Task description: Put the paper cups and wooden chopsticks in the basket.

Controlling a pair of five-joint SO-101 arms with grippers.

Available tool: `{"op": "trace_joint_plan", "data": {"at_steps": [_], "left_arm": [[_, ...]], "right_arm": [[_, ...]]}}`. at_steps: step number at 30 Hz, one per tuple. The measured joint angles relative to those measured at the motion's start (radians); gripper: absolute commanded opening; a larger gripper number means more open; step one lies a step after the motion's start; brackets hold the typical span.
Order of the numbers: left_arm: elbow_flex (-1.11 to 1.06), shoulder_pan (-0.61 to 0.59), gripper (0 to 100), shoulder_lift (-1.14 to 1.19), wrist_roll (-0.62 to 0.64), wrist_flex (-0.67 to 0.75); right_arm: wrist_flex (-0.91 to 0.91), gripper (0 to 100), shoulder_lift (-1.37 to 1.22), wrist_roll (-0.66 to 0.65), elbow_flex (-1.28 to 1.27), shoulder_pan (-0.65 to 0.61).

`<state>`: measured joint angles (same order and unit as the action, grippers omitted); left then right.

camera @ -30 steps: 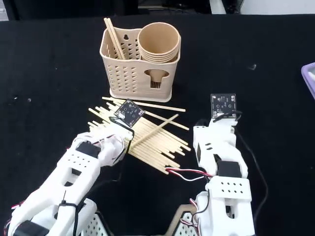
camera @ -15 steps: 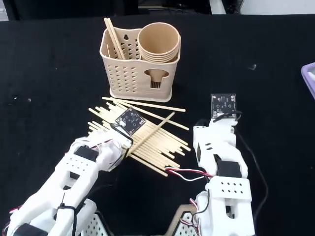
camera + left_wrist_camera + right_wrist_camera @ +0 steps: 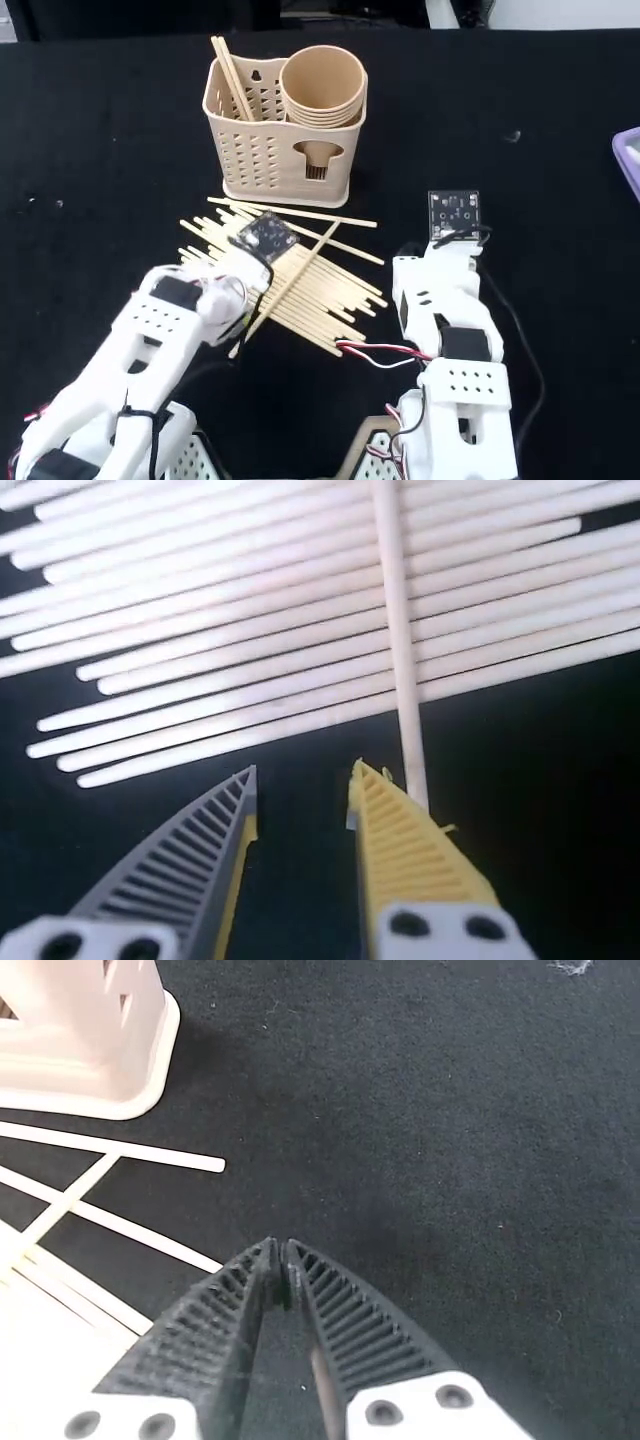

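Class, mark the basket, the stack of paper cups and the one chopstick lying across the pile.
basket (image 3: pixel 262 160), high view, perforated front wall.
stack of paper cups (image 3: pixel 322 82), high view, inside of the top cup.
crossing chopstick (image 3: pixel 395 630), left wrist view, mid-shaft.

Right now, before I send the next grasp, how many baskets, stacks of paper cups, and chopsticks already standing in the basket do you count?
Basket: 1
Stack of paper cups: 1
Chopsticks in the basket: 2
Total: 4
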<state>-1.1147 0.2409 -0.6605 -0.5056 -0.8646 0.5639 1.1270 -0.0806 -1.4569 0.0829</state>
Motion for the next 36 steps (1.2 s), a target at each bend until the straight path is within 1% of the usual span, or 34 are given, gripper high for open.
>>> {"op": "trace_joint_plan", "data": {"at_steps": [2,4,5,8,12,16,19,21,24,25,26,28,32,36], "left_arm": [[0.054,0.002,17,0.0,0.0,-0.054],[0.1,0.002,20,0.0,0.012,-0.118],[0.109,0.002,22,0.0,0.035,-0.146],[0.112,0.051,21,0.005,0.095,-0.19],[0.078,0.114,21,0.005,0.11,-0.186],[0.008,0.144,21,0.005,0.112,-0.098],[-0.041,0.141,21,0.005,0.069,-0.041],[-0.069,0.141,17,0.005,0.054,-0.025],[-0.081,0.141,4,0.005,0.043,-0.021],[-0.083,0.14,2,0.005,0.043,-0.021],[-0.083,0.133,4,0.005,0.041,-0.025],[-0.083,0.129,3,0.005,0.006,-0.048],[-0.078,0.129,3,0.005,-0.138,-0.152],[-0.034,0.064,3,0.003,-0.298,-0.292]], "right_arm": [[0.0,1.1,0.0,0.0,0.0,0.0],[0.0,1.1,0.0,0.0,0.0,0.0],[0.0,1.1,0.0,0.0,0.0,0.0],[0.0,1.1,0.0,0.0,0.0,0.0],[0.0,1.1,0.0,0.0,0.0,0.0],[0.0,1.1,0.0,0.0,0.0,0.0],[0.0,1.1,0.0,0.0,0.0,0.0],[0.0,1.1,0.0,0.0,0.0,0.0],[0.0,1.1,0.0,0.0,0.0,0.0],[0.0,1.1,0.0,0.0,0.0,0.0],[0.0,1.1,0.0,0.0,0.0,0.0],[0.0,1.1,0.0,0.0,0.0,0.0],[0.0,1.1,0.0,0.0,0.0,0.0],[0.0,1.1,0.0,0.0,0.0,0.0]]}}
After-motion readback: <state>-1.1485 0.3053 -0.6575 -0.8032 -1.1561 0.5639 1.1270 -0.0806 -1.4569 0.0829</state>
